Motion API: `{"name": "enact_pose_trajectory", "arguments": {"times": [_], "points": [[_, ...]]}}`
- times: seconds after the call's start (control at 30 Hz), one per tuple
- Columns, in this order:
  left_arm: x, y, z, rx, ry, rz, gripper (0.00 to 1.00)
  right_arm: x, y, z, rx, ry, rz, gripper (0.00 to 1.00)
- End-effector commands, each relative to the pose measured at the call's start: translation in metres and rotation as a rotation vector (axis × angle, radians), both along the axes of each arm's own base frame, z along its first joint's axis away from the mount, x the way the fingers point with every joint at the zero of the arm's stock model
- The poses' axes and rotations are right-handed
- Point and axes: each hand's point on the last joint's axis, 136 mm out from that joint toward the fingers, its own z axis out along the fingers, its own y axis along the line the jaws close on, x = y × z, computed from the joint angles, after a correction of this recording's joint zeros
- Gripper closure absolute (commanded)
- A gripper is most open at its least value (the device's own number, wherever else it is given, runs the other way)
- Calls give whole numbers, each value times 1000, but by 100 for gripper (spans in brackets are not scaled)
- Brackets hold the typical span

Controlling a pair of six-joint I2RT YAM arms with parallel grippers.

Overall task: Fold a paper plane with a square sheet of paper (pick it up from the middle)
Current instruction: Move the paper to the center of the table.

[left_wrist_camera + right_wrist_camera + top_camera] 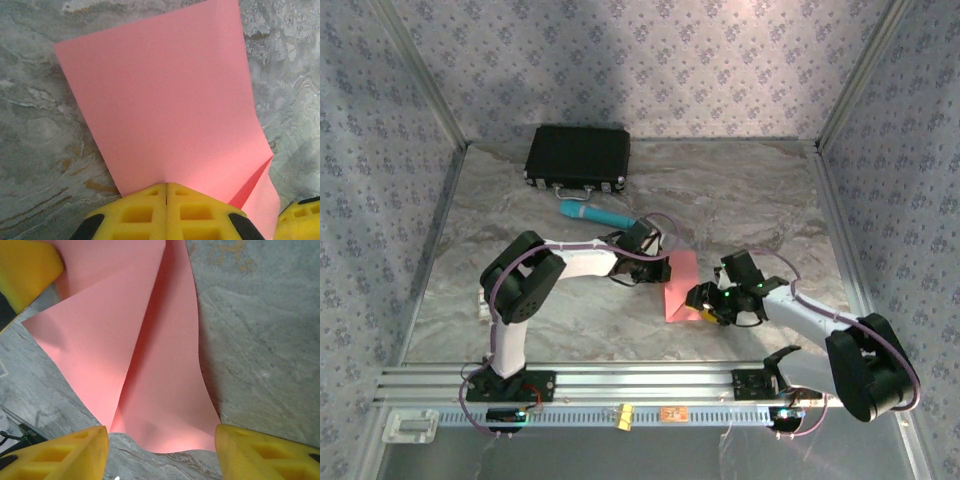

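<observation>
Left gripper (166, 189) clenched on left edge of thin salmon-pink folded paper sheet (165, 100). Right gripper (161, 434) released, yellow fingers (75, 455) wide apart astride sheet's end. Sheet rests mid-table on grey marbled tabletop (570, 310), between both arms.

Robot lab test cell, not a home or shop. Boxed-in bay: patterned wall panels (650, 60) on three sides, held in bare aluminium posts (418, 70). A marble-look worktop (750, 190) forms the base. Left arm (525, 285) and right arm (850, 350), white and black, are bolted to a slotted aluminium rail (620, 385) at the near edge, with cables (665, 222) exposed. Left end effector (166, 190) has yellow plastic fingers (135, 215). Black hard case (578, 158) sits by the back wall.
</observation>
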Motion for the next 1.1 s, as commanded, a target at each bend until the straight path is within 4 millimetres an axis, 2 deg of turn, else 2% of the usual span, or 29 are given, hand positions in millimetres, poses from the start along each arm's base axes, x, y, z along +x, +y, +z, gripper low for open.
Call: {"name": "enact_pose_trajectory", "arguments": {"times": [0.0,0.27,0.5,0.77,1.07], "points": [[-9,7,-2,28,23,6,93,8,2,-2,17,-22,-25,37],[-11,6,-6,33,29,4,93,35,10,21,114,-108,-34,37],[-12,7,-5,34,29,5,93,57,12,20,149,-120,-102,38],[-12,6,-5,30,31,5,93,64,8,16,150,-136,-106,42],[-10,5,-3,25,26,10,93,66,4,10,172,-138,-112,55]]}}
